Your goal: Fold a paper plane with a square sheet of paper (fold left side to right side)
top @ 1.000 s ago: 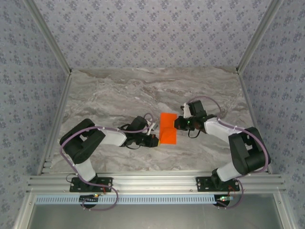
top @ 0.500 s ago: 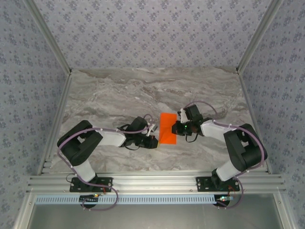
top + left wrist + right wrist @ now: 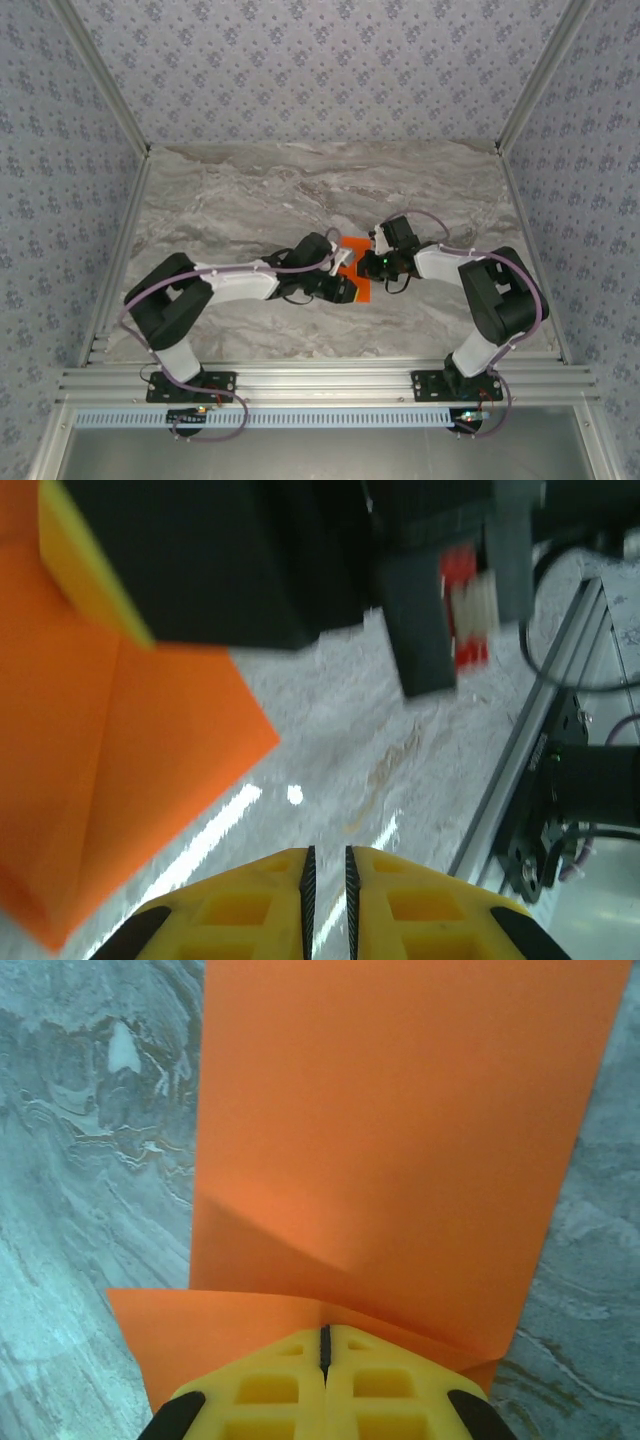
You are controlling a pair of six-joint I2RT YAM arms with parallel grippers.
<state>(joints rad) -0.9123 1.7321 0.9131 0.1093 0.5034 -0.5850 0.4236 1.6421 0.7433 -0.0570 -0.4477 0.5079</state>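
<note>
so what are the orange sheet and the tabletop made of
The square sheet of paper: thin paper, matte bright orange, going by its sharp crease and folded flap. The table: grey veined marble look, glossy enough to glint; could be stone or printed laminate.

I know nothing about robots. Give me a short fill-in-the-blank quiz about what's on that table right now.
1. The creased sheet of paper is bright ___ in colour.
2. It lies on a table with a grey ___ pattern.
3. The right tool, over the paper's edge, has its fingers ___ (open or shut).
4. The left tool has fingertips coloured ___.

Missing words: orange; marble; shut; yellow.
</note>
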